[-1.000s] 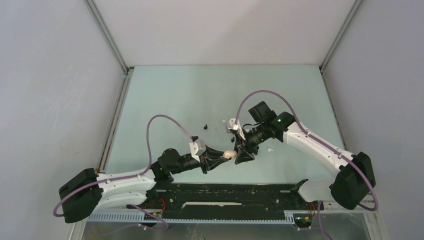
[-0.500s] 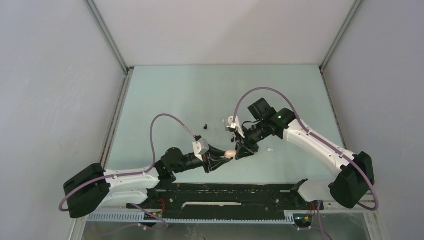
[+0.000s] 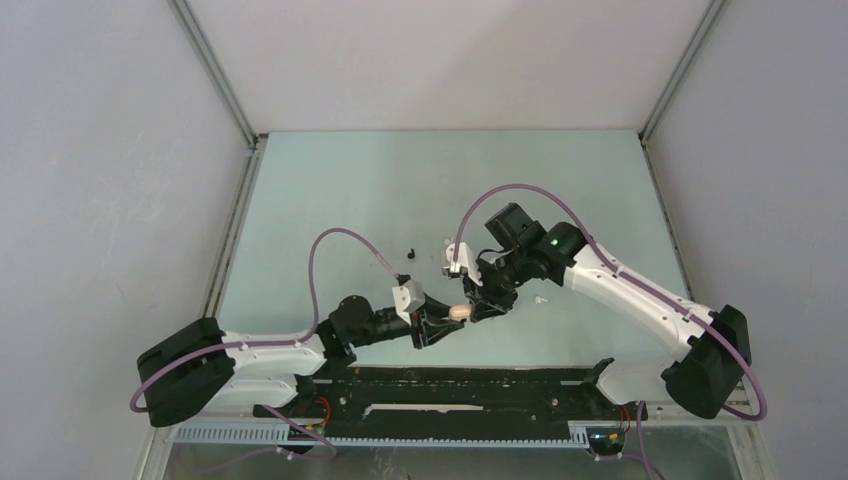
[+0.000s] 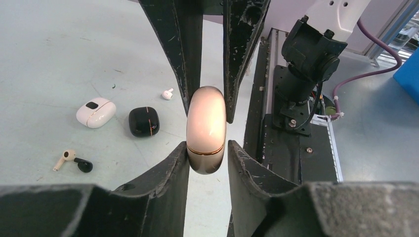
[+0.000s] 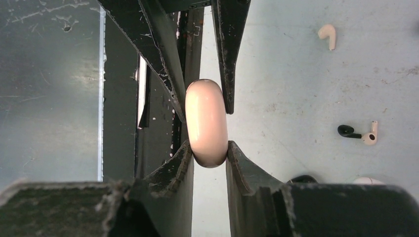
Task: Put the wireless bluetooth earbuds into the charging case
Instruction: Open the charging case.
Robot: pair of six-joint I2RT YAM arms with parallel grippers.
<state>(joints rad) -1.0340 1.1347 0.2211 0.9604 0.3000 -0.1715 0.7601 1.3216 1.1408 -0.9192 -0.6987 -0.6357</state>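
Gloss is what worries me on the cream charging case (image 4: 206, 128). It is a smooth, rounded pebble of hard plastic, probably light and rigid, and I reckon it would squirt out of flat pads if squeezed near its curved ends. I judge the safest hold to be across its two broad faces, clear of the gold seam so the lid can lift; that seam reads closed.

The case hangs in the air above the table (image 4: 59, 49), pinched from opposite ends. My left gripper (image 4: 207, 150) is nearly closed on the end that carries the seam, with a pad against each face, though I cannot tell how hard it presses. My right gripper (image 5: 210, 148) is clenched on the other end, both fingers touching the shell.

The earbuds lie loose on the table, well apart from the case: a cream earbud (image 4: 168, 93) alone, and a black earbud (image 4: 84, 165) just beside a pale earbud (image 4: 63, 159). They look tiny and featherlight, likely to roll, so I would take each by its stem.
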